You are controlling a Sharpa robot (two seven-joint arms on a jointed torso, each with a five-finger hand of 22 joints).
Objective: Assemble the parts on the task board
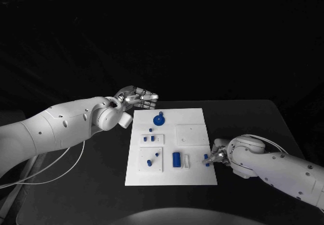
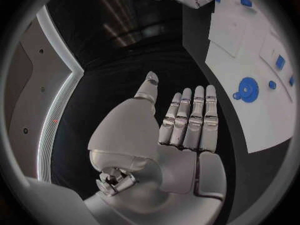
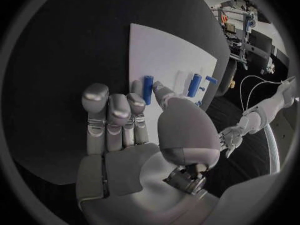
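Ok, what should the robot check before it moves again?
1. Left hand empty, fingers straight: ok.
2. Left hand off the task board: ok.
3. Right hand at the board's right edge, beside the small blue part: ok.
4. Right hand really pinching that part: cannot tell.
5. Long blue part lying apart from the right hand: ok.

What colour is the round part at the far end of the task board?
Blue; the round part shows best in the left wrist view.
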